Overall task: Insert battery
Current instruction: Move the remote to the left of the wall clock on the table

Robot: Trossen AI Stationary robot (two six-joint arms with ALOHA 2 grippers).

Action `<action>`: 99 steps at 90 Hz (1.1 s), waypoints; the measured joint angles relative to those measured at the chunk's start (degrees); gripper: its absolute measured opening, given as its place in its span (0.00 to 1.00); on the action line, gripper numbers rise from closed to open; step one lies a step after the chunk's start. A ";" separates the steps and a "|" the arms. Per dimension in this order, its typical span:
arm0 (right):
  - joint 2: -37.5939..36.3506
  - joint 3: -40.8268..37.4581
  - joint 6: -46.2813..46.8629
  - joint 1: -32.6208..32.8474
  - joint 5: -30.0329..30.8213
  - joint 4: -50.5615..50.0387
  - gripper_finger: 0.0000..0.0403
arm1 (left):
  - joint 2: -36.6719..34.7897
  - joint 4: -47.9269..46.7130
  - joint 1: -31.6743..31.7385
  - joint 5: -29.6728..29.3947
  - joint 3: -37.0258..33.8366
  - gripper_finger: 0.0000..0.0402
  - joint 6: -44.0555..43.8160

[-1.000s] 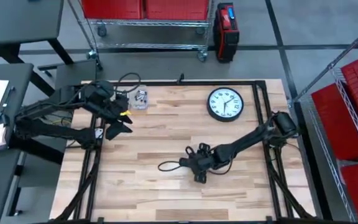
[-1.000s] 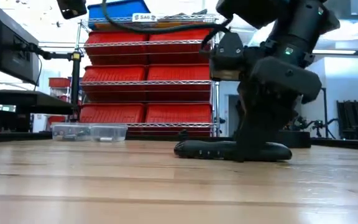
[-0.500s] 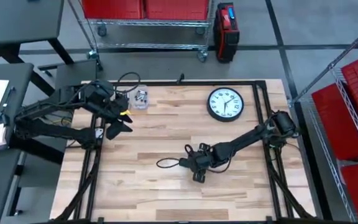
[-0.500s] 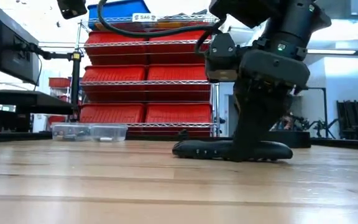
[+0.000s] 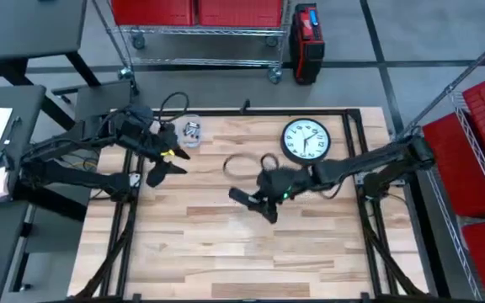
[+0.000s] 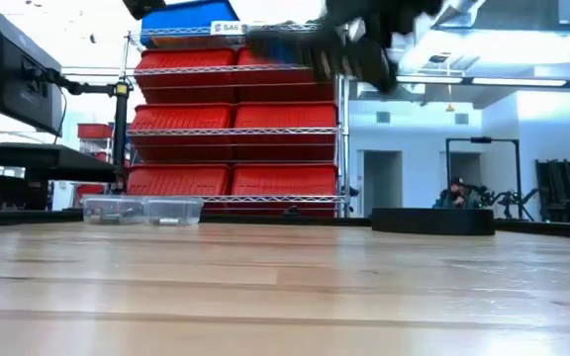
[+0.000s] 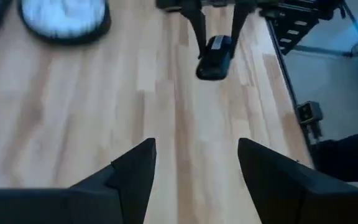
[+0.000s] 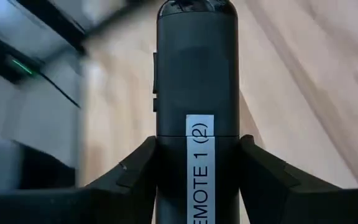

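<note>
Remote (image 8: 196, 124) is gripped by right tool (image 5: 269, 200), lifted clear of table (image 5: 226, 252) near centre, just left of clock (image 5: 305, 140). Left tool (image 7: 194, 168) is spread, empty, hovering at far left beside battery tray (image 5: 189, 131). Remote should be held steady, still closed, for left tool to come and open it. A second ago remote lay flat on table, nearer; now raised and carried farther.
</note>
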 joint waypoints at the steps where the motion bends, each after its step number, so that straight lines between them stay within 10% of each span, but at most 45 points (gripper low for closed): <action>1: -0.24 0.00 0.07 -0.21 -0.27 0.61 0.40 | 0.22 0.65 -0.08 0.00 0.00 0.52 0.91; 38: -2.34 0.04 3.26 -4.82 -8.95 15.26 0.40 | 11.97 21.67 -5.19 0.08 -0.02 0.52 25.43; 99: -2.39 0.07 3.26 -8.74 -19.06 12.93 0.40 | 18.61 33.31 -10.84 0.11 0.00 0.35 31.21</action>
